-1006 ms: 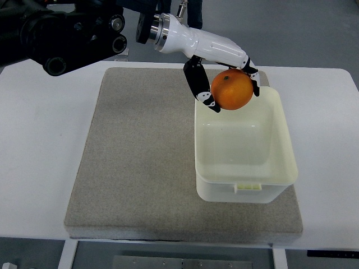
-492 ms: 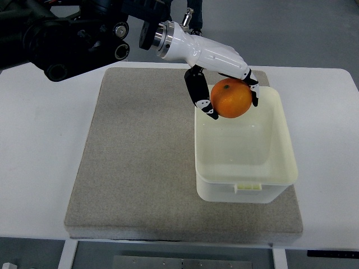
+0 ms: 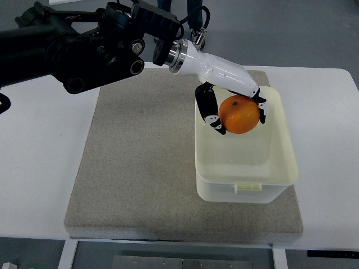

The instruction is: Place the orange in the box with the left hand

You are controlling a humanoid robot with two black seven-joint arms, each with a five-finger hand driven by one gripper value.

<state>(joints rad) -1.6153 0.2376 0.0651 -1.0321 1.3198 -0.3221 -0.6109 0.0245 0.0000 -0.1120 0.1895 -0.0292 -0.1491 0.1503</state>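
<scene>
- One orange (image 3: pixel 239 114) is all we count, and it sits clamped in the left robot hand (image 3: pixel 234 110), whose dark fingers (image 3: pixel 211 115) curl around its left side and far-right side.
- We see the orange held above the far half of the box, over the open interior and not resting on the floor of the box.
- One box (image 3: pixel 244 172) is in view: pale, rectangular, lidless, with a small tab on its near wall.
- We find nothing lying inside the box; its near half is open room below and in front of the orange.
- One grey mat (image 3: pixel 140 168) lies on the white tabletop (image 3: pixel 39 168), and the box stands on the mat's right part, its right wall close to the mat's right edge.
- We count one arm (image 3: pixel 84 45) at work, black, entering from the picture's left edge and ending in a white wrist shell over the far-left corner of the box.
- Left of the box, we see a wide bare stretch of mat, and bare tabletop runs along the mat's left and right sides.
- No second robot hand shows anywhere in our view.
</scene>
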